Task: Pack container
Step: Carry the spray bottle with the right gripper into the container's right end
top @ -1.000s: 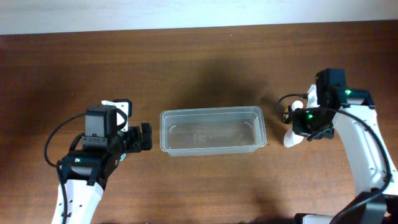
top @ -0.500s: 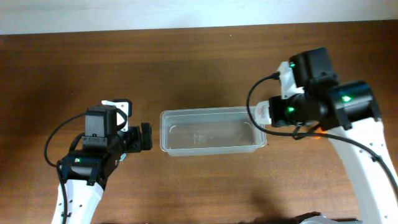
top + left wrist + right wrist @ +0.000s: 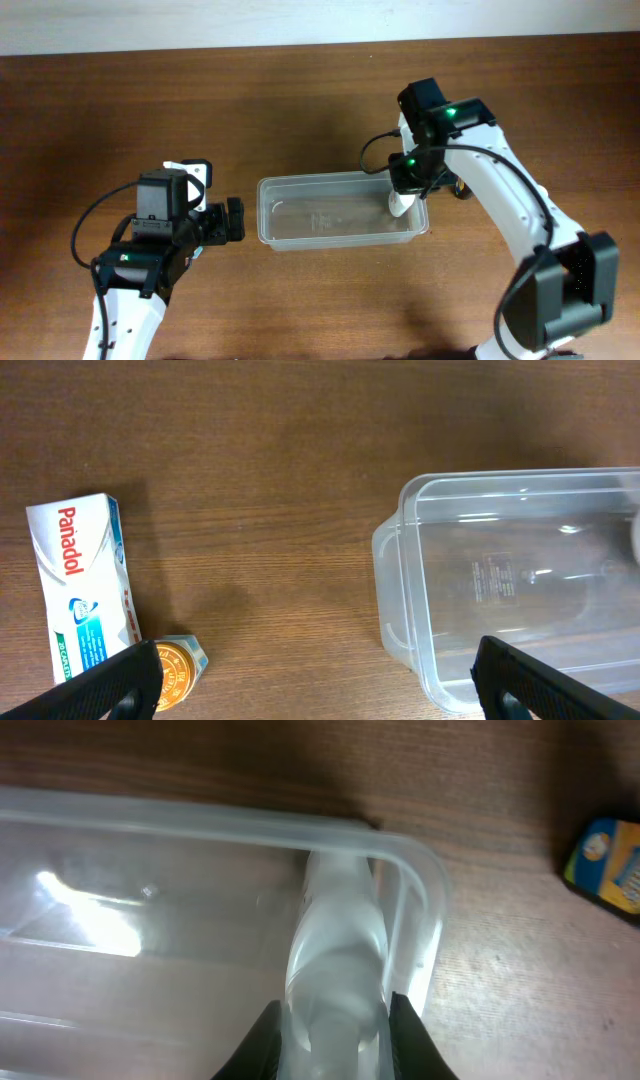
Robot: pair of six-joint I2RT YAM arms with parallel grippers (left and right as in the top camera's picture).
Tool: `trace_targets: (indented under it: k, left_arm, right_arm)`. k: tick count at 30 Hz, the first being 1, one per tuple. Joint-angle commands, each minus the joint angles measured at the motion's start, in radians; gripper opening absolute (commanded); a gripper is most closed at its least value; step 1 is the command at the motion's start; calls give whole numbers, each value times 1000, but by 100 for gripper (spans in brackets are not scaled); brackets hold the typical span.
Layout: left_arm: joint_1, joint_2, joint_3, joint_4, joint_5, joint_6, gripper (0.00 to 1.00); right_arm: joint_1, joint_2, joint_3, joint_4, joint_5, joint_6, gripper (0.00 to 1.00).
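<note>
On the wooden table (image 3: 120, 110), the clear plastic container (image 3: 330, 180) lies in the middle, between both arms. Packing is only at its start. The right gripper (image 3: 335, 1032) is clenched on a small translucent bottle (image 3: 335, 935), held inside the container's right end, just beside the corner. Whether it touches the floor, I cannot tell. The left gripper (image 3: 232, 220) hangs near the left end, its jaws spread and empty. A Panadol box (image 3: 85, 595), an orange-capped item (image 3: 172, 665) and a blue-yellow packet (image 3: 610, 860) lie outside, not yet packed.
</note>
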Motion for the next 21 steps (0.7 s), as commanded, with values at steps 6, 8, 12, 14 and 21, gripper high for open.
trace_targets:
  k: [6,8,12,14,21]
  left_arm:
    - [-3,1,23,0,10,2,99]
    - [-3,1,23,0,10,2,99]
    - [-3,1,23,0,10,2,99]
    - [-3,1,23,0,10,2,99]
    - [-3,1,23,0,10,2,99]
  right_arm:
    - [4,26,5,26,9,5,27]
    - [8,24,5,16,9,-13,40]
    - [12,-16,13,3,10,-15,47]
    - [12,-53,35,-10,10,-15,51]
    - [-131,-229,159,-23,71,-14,68]
